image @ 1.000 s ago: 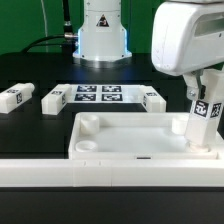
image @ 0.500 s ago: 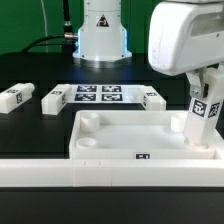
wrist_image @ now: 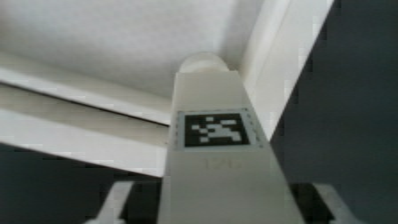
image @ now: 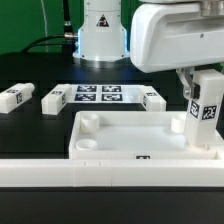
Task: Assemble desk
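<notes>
One leg [image: 206,112] upright at the tabletop's [image: 130,148] right corner.
Gripper [wrist_image: 217,196] clamped on it; arm [image: 175,35] has shifted toward frame left, and the leg stands straighter than before.

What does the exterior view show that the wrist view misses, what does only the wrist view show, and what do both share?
Exterior only: three loose legs, the marker board and the robot base. Wrist only: fingers on each side of the upright leg, close up. Both: that tagged leg at a corner of the tabletop.
</notes>
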Motion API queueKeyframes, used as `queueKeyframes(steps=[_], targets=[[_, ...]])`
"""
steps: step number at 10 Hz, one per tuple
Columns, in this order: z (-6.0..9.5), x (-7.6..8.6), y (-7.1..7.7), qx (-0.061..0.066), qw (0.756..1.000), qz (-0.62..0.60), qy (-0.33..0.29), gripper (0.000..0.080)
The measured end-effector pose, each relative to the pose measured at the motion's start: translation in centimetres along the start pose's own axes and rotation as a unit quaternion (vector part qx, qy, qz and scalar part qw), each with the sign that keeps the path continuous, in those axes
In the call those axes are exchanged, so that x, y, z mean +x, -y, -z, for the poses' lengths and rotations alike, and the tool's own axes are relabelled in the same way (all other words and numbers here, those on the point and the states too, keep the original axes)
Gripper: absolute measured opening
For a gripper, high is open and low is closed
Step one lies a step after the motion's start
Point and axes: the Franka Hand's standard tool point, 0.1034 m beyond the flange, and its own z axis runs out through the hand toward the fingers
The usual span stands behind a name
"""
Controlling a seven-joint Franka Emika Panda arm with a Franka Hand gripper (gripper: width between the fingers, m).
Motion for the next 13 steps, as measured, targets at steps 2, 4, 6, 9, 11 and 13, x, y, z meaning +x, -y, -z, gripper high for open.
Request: queueKeyframes(steps=[2,4,6,9,11,13], targets=[[0.00,0.00,-0.11,0.000,0.998,-0.056,0.000,0.0294],[-0.01,-0.01,-0.19,-0.001,0.995,-0.103,0.000,0.0294],[-0.03,-0.05,-0.27,-0.001,0.986,-0.165,0.000,0.0294],[-0.08,-0.22,-0.44,-0.001,0.946,-0.323,-0.003,0.0294],[-0.11,-0.27,-0.61,0.006,0.914,-0.405,-0.002,0.0294],[-0.20,-0.30,-0.28,0.007,0.859,-0.512,-0.001,0.0294]])
